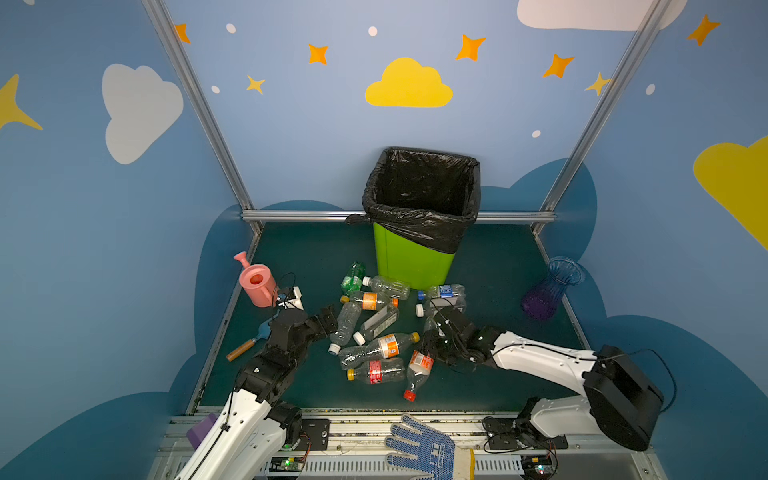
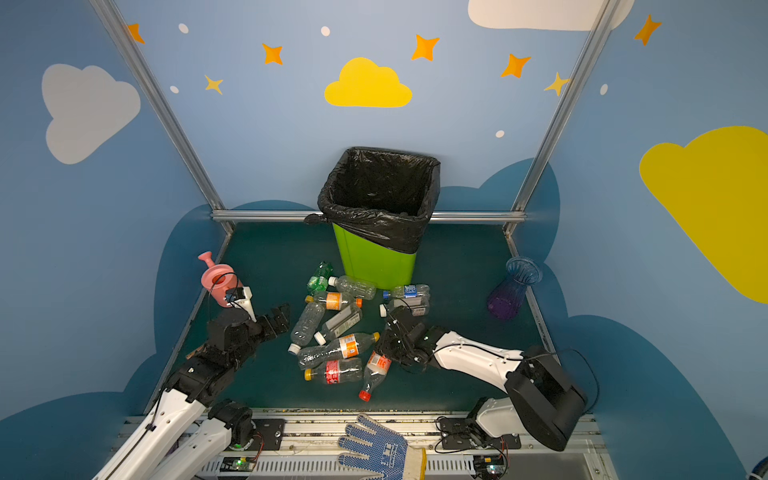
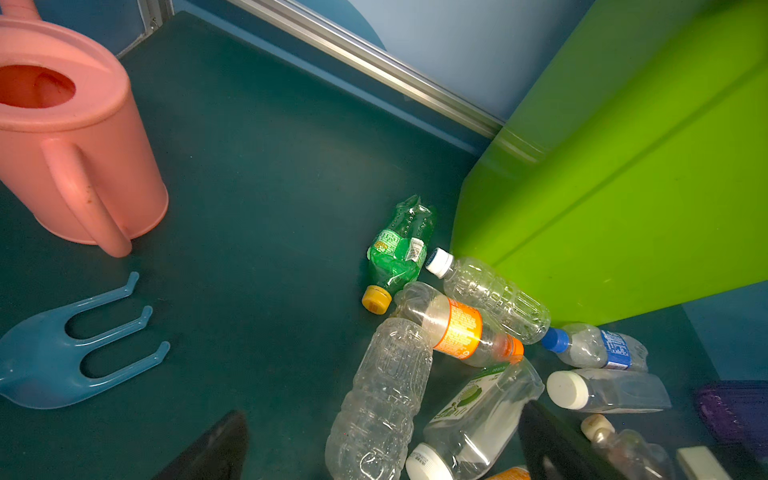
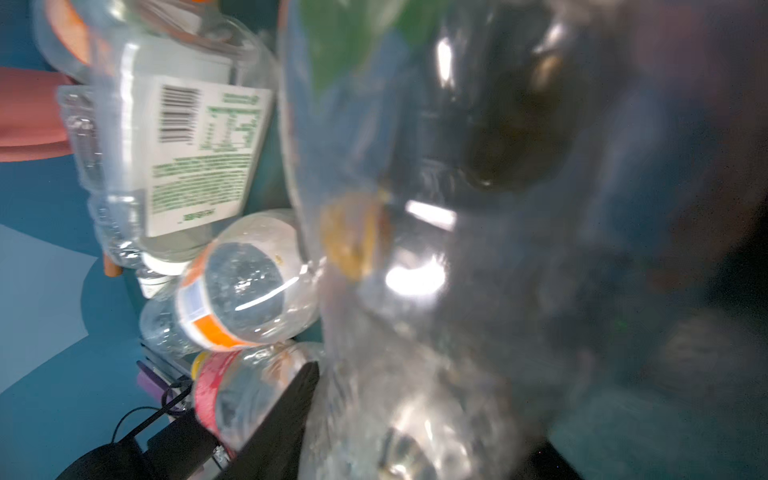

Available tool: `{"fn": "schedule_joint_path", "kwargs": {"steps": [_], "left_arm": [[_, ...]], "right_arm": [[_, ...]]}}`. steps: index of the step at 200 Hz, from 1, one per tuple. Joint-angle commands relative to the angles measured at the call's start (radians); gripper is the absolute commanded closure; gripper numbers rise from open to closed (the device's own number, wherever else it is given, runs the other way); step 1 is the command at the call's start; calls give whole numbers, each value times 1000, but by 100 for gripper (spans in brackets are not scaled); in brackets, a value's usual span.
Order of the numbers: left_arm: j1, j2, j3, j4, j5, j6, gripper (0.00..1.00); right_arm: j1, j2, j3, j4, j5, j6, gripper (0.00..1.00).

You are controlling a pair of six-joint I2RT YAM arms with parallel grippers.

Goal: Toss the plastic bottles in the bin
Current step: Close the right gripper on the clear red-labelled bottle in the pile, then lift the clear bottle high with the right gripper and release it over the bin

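Roughly a dozen small clear and green-tinted plastic bottles lie on their sides in a loose heap on the dark green worktop, directly in front of the tall lime-green plastic bin with its black bag liner. The nearest ones lie right at the bin's front wall. The bin itself stands upright.

The right hand is down low among the bottles, at the part of the heap in front of the bin's right corner. In the right wrist view a clear crumpled bottle fills the space just before the camera, blurred, with one black finger beside it. I cannot tell whether the fingers pinch it.

The left hand hovers in front of the bin and off to its left, just beside the heap, fingers spread wide. A pink plastic watering can stands farther to the bin's left, well apart from the bottles.
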Motion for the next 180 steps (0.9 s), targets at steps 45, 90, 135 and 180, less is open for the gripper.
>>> {"fn": "schedule_joint_path", "kwargs": {"steps": [45, 90, 135, 180], "left_arm": [[15, 52, -45, 11, -49, -48, 0], [41, 117, -62, 54, -41, -60, 0], [73, 194, -50, 81, -19, -74, 0], [79, 217, -41, 94, 9, -85, 0]], "right_arm": [[-215, -330, 286, -333, 160, -311, 44], [-497, -387, 815, -461, 271, -678, 42], [-526, -340, 1073, -209, 335, -817, 39], [-534, 0, 1205, -79, 121, -715, 35]]}}
